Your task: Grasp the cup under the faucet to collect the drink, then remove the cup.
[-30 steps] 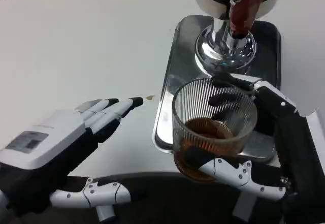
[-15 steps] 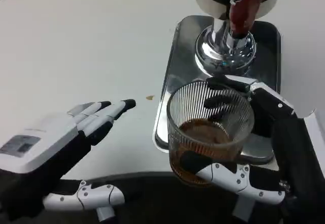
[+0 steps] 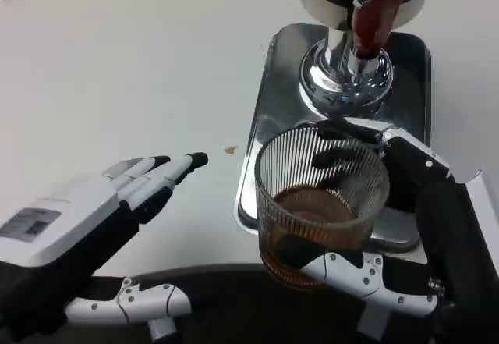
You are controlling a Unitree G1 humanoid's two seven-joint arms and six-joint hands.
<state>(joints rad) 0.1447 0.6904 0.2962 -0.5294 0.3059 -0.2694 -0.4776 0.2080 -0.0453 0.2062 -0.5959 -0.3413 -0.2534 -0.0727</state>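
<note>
A ribbed clear glass cup (image 3: 320, 200) holds brown drink in its lower part. My right hand (image 3: 390, 227) grips it, fingers wrapped round the far side and thumb across the near base. The cup hangs at the front edge of the metal tray (image 3: 269, 94), away from the dispenser. The dispenser (image 3: 355, 16) stands at the tray's far end, with a red tap handle (image 3: 373, 12) and a chrome base. My left hand (image 3: 93, 207) hovers over the white table at the lower left, fingers stretched flat and holding nothing.
A small brown drop (image 3: 229, 150) lies on the white table (image 3: 125, 71) just left of the tray. The table's near edge runs along the bottom of the picture, with dark floor below it.
My right hand has barely moved and still holds the cup in front of the tap. My left hand has barely moved either.
</note>
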